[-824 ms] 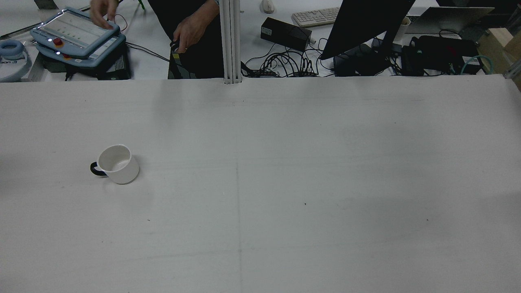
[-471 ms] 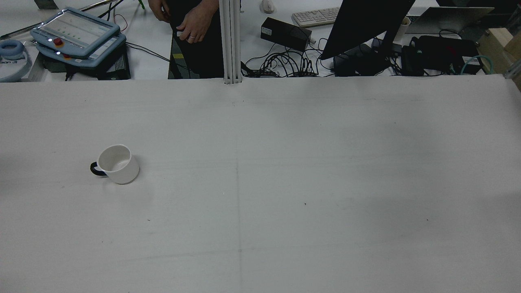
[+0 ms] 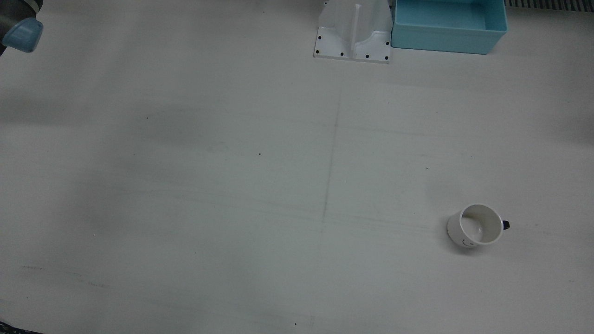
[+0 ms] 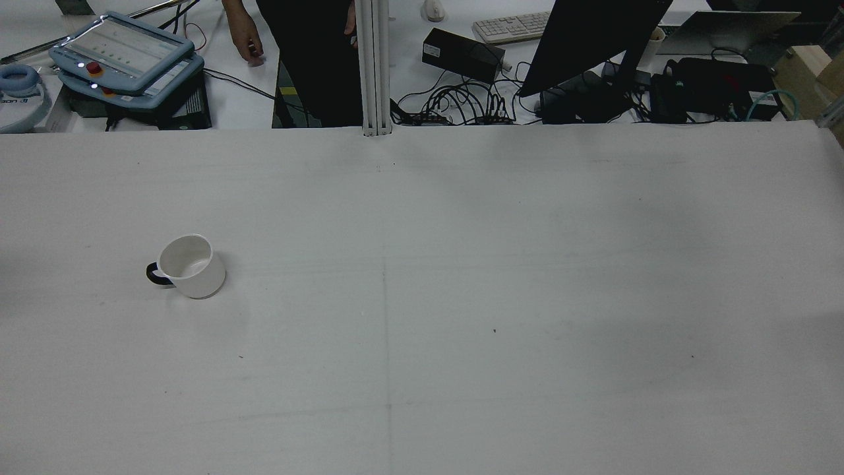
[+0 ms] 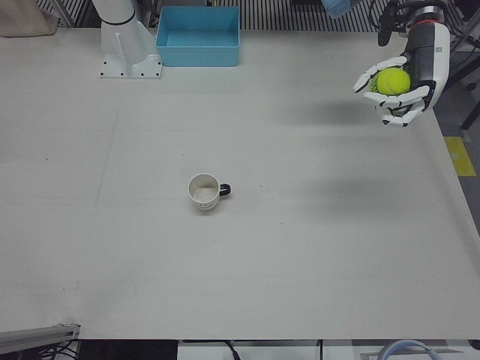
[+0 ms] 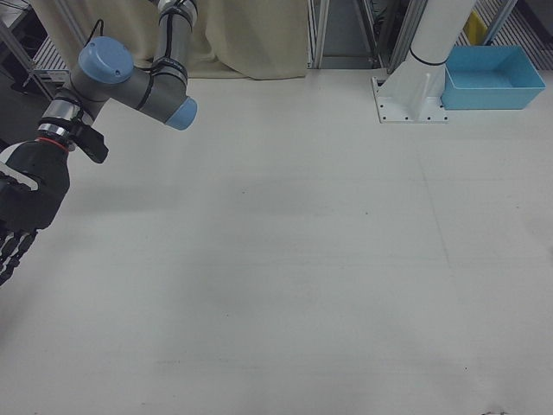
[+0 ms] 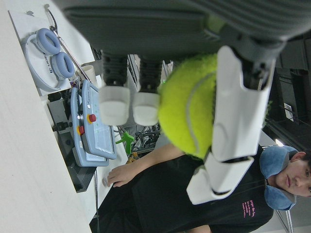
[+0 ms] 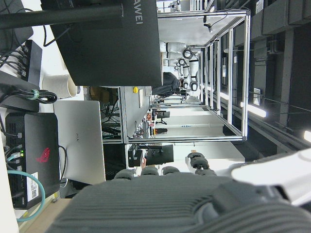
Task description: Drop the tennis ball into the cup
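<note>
A white cup (image 4: 188,265) with a black handle stands upright on the table; it also shows in the front view (image 3: 475,226) and the left-front view (image 5: 204,192). My left hand (image 5: 397,82) is shut on a yellow tennis ball (image 5: 393,81) and holds it in the air by the table's side edge, far from the cup. The left hand view shows the ball (image 7: 189,111) between white fingers (image 7: 238,111). My dark right hand (image 6: 22,216) hangs at the far side of the table, fingers spread, holding nothing.
A blue bin (image 5: 198,27) and a white arm pedestal (image 3: 353,35) stand at the robot's edge of the table. Past the opposite edge are a person (image 4: 310,59), a teach pendant (image 4: 122,53), a monitor and cables.
The person behind the table has taken their hands off the teach pendant and shifted. The cup has not moved.
</note>
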